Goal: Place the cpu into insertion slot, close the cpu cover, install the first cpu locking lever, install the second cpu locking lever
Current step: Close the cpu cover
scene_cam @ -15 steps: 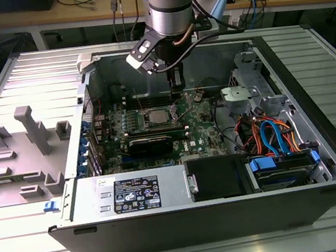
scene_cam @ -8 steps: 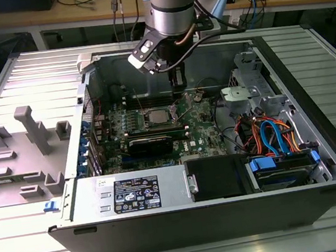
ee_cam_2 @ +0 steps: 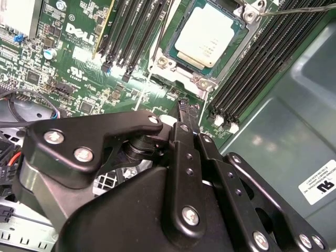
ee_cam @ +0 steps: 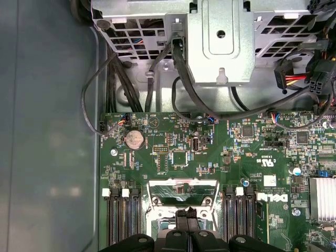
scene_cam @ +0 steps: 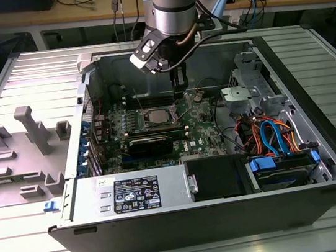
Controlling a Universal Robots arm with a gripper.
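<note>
White logo lettering [ee_cam_2: 80, 33] on green circuit board [ee_cam_2: 79, 73]

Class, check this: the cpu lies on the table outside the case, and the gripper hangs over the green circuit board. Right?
No: the second wrist view shows the cpu in the insertion slot on that board. The gripper does hang over it.

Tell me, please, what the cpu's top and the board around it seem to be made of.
The cpu: likely metal on top, dull silver-grey with a soft sheen. The circuit board: green laminate, probably lacquered fibreglass, judging by its glossy surface, fine traces and soldered parts.
</note>
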